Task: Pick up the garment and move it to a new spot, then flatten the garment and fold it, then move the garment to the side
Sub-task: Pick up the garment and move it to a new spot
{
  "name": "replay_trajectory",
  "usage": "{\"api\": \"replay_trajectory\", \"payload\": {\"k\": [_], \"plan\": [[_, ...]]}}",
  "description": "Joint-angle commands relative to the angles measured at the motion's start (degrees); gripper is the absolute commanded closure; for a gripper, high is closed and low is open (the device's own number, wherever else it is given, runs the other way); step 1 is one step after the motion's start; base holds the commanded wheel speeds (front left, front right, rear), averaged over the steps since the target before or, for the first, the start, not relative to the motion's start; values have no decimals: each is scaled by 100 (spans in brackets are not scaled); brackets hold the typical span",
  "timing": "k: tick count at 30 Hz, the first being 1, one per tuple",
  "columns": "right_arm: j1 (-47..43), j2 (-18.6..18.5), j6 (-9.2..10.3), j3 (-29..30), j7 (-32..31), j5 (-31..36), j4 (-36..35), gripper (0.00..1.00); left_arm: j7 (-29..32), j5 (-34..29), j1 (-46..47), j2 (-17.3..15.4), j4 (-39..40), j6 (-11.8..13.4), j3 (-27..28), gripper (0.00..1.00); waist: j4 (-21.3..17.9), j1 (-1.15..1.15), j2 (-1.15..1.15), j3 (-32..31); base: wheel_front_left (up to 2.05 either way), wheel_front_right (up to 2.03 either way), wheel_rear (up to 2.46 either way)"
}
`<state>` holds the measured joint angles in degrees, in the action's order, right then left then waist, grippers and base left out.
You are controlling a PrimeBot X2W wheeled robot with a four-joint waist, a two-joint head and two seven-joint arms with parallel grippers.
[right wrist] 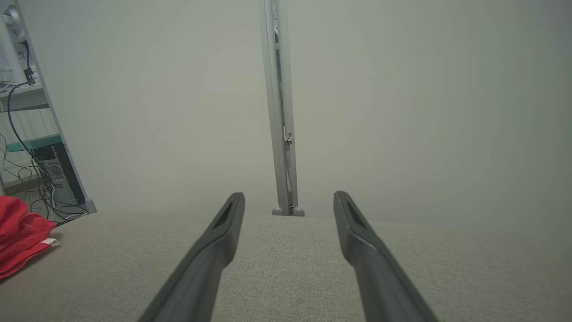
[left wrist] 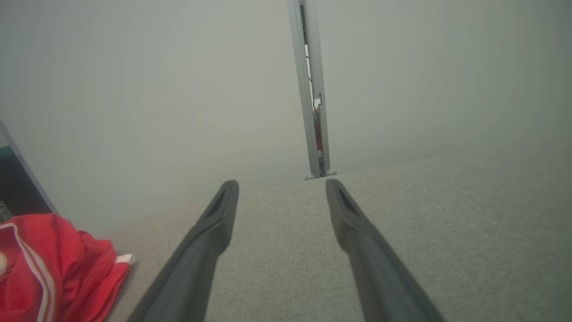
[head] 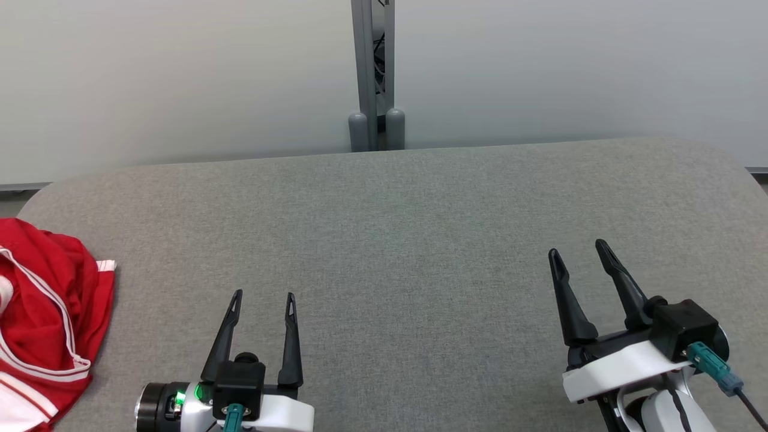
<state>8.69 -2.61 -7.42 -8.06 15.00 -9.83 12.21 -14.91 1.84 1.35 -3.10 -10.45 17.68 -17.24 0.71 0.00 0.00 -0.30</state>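
Observation:
The garment [head: 42, 318] is red with white stripes and lies crumpled at the table's left edge, partly cut off by the head view's border. It also shows as a red heap, the garment [left wrist: 49, 268], low left in the left wrist view and as the garment [right wrist: 20, 235] at the left edge of the right wrist view. My left gripper [head: 264, 303] stands open near the table's front, to the right of the garment and apart from it, with nothing between its fingers. My right gripper [head: 579, 252] is open and empty at the front right.
A grey fabric-covered table [head: 408, 240] with rounded corners stretches before me. Pale partition panels stand behind it, joined by a grey metal post [head: 372, 78]. Shelving with cables and a computer case [right wrist: 49, 170] stands beyond the table's left end.

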Motion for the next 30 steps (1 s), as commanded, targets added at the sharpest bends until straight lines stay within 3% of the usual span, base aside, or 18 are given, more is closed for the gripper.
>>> {"api": "replay_trajectory", "payload": {"k": [1,7,22,30], "plan": [[-73,-51,-13,-35,45,-55,-13,0,-25,-32,-19,-27,-4,-23,30,0,64,0,0,2,0,0,0],[-184,-50,-13,-100,32,-114,-73,0,-24,-42,-18,-22,12,-34,66,0,505,0,0,16,0,0,0],[-282,-51,-13,-345,33,-317,-282,0,-19,-80,-223,-241,138,-104,315,0,2163,0,0,-24,0,0,0],[-382,-49,-12,-442,33,-409,-297,0,-19,-49,-346,-277,144,-162,368,0,2727,0,0,-191,0,0,0]]}}
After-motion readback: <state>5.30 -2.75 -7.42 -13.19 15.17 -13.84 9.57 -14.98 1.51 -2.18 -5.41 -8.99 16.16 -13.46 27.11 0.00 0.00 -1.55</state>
